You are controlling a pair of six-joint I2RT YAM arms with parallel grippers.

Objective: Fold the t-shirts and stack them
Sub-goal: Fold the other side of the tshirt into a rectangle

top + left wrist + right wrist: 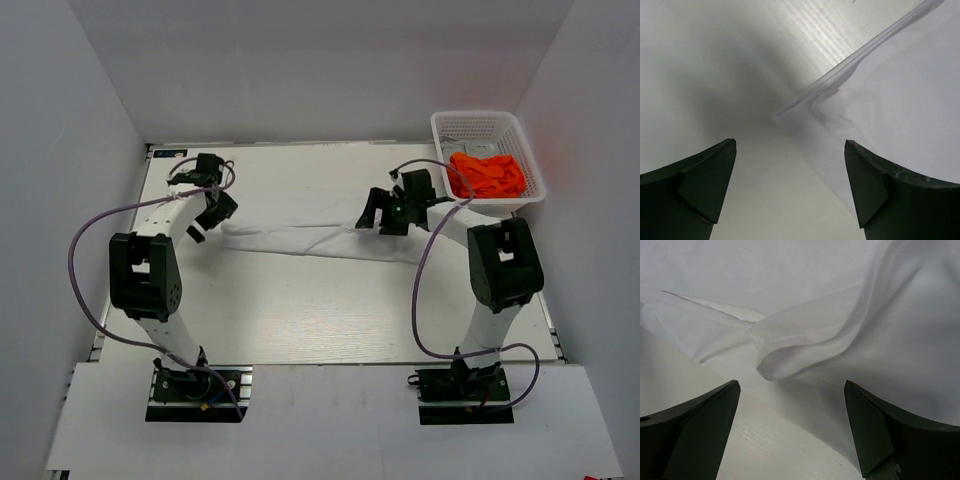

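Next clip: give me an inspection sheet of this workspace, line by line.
Surface: pale wood-grain table, no marks seen.
Job's things: white cloth t-shirt lies spread and rumpled across the table's far half; bright orange t-shirt is bunched inside the white plastic lattice basket at far right.
Clutter: nothing seen.
Grippers: left pincer open over the white shirt's left edge; right pincer open over a fold at its right end; neither holds cloth.
Cables: purple cable loops off the left arm, another off the right.
Surroundings: plain white walls on three sides.
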